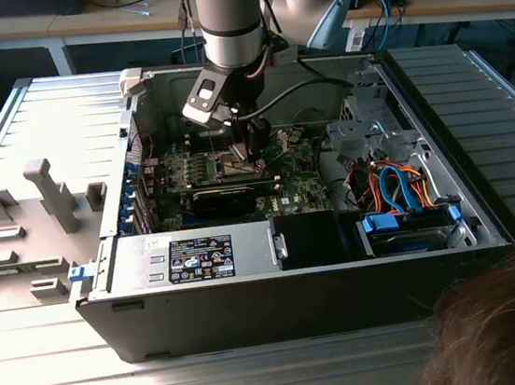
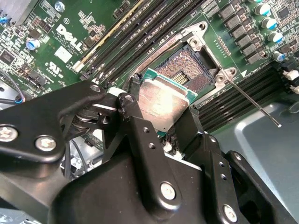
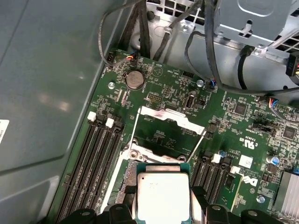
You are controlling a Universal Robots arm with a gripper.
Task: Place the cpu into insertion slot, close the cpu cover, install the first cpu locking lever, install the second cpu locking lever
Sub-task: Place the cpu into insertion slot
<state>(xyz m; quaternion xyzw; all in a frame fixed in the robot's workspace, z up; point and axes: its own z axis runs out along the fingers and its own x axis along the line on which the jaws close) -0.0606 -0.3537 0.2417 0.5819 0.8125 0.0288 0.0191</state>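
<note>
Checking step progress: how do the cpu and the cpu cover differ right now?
The cpu is a solid plate; the cpu cover is an open-windowed frame. The cpu is held in the claw above the insertion slot; the cover is flipped open, off the slot. Both are silver-grey metal.

In the second wrist view the fingers (image 2: 136,122) of the hand (image 2: 160,112) hide one edge of the cpu (image 2: 163,97), and the cpu covers part of the insertion slot (image 2: 184,63).

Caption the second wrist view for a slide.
Gripper holds the cpu over the uncovered insertion slot of the green circuit board.
</note>
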